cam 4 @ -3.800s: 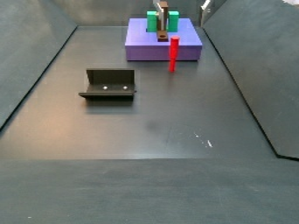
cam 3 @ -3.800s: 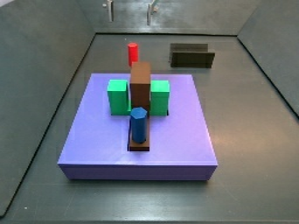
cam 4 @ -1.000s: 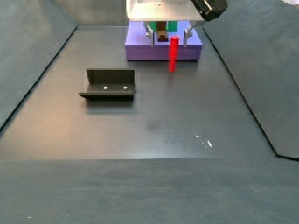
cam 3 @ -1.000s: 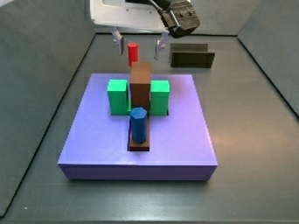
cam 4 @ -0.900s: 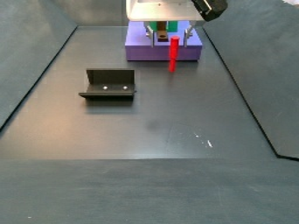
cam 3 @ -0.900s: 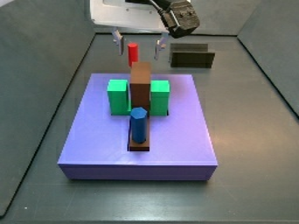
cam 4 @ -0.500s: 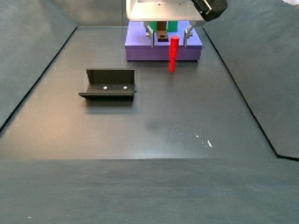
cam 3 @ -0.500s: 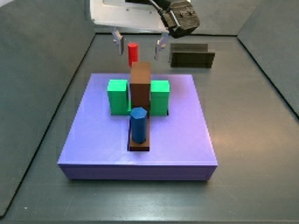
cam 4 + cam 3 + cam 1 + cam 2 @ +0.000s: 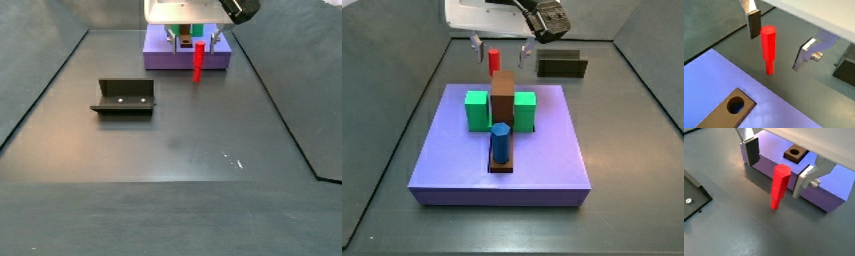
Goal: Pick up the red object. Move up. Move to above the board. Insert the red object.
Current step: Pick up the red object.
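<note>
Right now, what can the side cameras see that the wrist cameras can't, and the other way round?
Only side views show the blue peg, the green blocks and the whole purple board. Only the wrist views show the brown block's hole up close. Both show the red peg standing upright between the open tool's fingers, untouched, and the fixture.

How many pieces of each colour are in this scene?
Red: 1, the red peg, standing on the floor between the open end effector's fingers
Blue: 1, the blue peg
Green: 2, the green blocks
Brown: 1, the brown block
Purple: 1, the purple board
Total: 6
</note>
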Motion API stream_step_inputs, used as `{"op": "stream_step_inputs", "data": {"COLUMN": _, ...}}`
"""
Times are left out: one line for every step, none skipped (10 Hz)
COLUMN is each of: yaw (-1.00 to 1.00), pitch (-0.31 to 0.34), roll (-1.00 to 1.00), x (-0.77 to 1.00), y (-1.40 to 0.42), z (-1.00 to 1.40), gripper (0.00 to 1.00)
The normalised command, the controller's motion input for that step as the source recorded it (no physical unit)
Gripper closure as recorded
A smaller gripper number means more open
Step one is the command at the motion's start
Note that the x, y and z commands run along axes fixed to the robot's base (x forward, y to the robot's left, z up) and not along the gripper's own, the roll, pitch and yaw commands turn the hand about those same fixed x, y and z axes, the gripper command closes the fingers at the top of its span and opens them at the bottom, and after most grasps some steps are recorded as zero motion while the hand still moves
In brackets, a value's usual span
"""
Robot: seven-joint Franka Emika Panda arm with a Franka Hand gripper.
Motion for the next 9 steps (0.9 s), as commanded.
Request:
{"op": "stream_step_inputs", "data": {"yaw": 0.00, "pitch": 0.000, "roll": 0.01, "x": 0.00, "y": 0.00, "z": -0.01, "gripper": 0.00}}
{"op": "stream_step_inputs", "data": {"yaw": 0.00, "pitch": 0.000, "roll": 0.01, "x": 0.00, "y": 0.00, "z": -0.01, "gripper": 0.00}}
{"op": "stream_step_inputs", "data": {"yaw": 0.00, "pitch": 0.000, "roll": 0.01, "x": 0.00, "y": 0.00, "z": -0.02, "gripper": 0.00}}
{"op": "stream_step_inputs", "data": {"yaw": -0.03, "pitch": 0.000, "roll": 0.02, "x": 0.01, "y": 0.00, "z": -0.04, "gripper": 0.00}}
{"op": "stream_step_inputs", "data": {"yaw": -0.03, "pitch": 0.000, "roll": 0.02, "x": 0.00, "y": 0.08, "z": -0.02, "gripper": 0.00}}
{"op": "stream_step_inputs", "data": {"yaw": -0.01, "pitch": 0.000, "roll": 0.02, "x": 0.00, "y": 0.14, "z": -0.04, "gripper": 0.00}}
{"op": "stream_step_inputs", "data": {"yaw": 0.00, "pitch": 0.000, "roll": 0.01, "x": 0.00, "y": 0.11, "z": -0.04, "gripper": 0.00}}
{"op": "stream_step_inputs", "data": {"yaw": 0.00, "pitch": 0.003, "roll": 0.01, "x": 0.00, "y": 0.11, "z": -0.04, "gripper": 0.00}}
{"op": "stream_step_inputs", "data": {"yaw": -0.01, "pitch": 0.000, "roll": 0.00, "x": 0.00, "y": 0.07, "z": -0.03, "gripper": 0.00}}
